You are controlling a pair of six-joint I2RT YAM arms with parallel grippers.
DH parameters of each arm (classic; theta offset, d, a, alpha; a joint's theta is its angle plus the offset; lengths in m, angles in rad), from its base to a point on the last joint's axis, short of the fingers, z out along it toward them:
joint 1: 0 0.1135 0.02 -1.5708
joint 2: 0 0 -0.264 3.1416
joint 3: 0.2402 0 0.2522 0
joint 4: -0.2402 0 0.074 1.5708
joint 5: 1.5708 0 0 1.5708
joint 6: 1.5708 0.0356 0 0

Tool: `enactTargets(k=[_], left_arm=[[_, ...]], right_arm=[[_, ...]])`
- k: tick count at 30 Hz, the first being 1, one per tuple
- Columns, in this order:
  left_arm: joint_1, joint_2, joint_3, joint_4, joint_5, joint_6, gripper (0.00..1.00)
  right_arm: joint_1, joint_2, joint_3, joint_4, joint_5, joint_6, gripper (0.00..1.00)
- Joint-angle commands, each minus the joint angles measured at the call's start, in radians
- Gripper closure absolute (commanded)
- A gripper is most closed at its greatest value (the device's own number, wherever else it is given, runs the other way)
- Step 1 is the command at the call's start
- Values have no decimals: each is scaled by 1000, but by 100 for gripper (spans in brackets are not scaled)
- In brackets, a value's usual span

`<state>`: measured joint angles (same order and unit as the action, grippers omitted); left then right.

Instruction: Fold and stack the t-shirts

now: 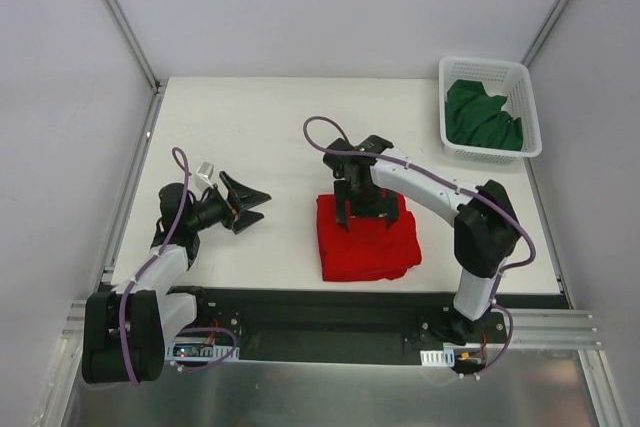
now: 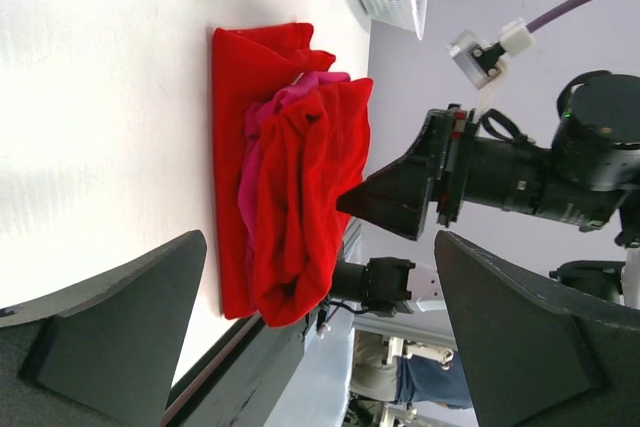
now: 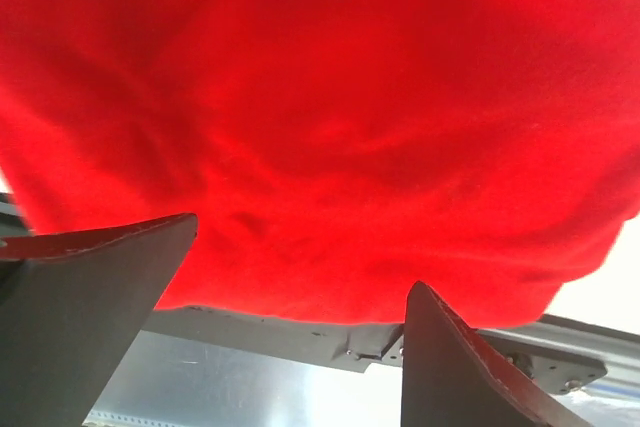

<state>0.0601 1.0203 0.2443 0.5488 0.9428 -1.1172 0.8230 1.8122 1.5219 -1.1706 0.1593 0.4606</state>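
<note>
Red shirt folded nearly square, pink shirt inside; far-right basket holds green shirt; left gripper and right gripper spread wide.

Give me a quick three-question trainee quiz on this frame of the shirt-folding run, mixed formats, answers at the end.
1. True or false: the green t-shirt lies inside the white basket.
2. Which arm's gripper hangs over the red t-shirt? A left; B right; C neither.
3. In the left wrist view, what colour of cloth peeks out between the red layers?

Key:
1. True.
2. B: the right gripper, jaws open.
3. Magenta-pink, the pink t-shirt.
</note>
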Motion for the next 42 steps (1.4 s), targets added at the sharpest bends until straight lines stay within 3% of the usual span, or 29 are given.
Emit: enactTargets(k=[1,7,15,22,28,36,42], left_arm=[[3,-12,30,-6,33,33,1],[3,-8,39,-21,30,42,0],[3,-9,39,-35,31,48,1],[3,-15,41,-49,36,48,1],[3,-20,27,-49,31,39,1],[3,-17,38,-49,30,39,1],[3,-14,44,-49,28,45,1]], right_arm=[[31,21,-37,52,3,53,4],[53,55,-108,134,-9,-28,4],[21,143,-106,232,-152,-209,4],[-111,125,-178,279,-256,-126,4],[-234,99,-186,236,-193,-43,4],[-340,79,-108,71,31,-48,4],[-430,4,-170,49,92,4,4]])
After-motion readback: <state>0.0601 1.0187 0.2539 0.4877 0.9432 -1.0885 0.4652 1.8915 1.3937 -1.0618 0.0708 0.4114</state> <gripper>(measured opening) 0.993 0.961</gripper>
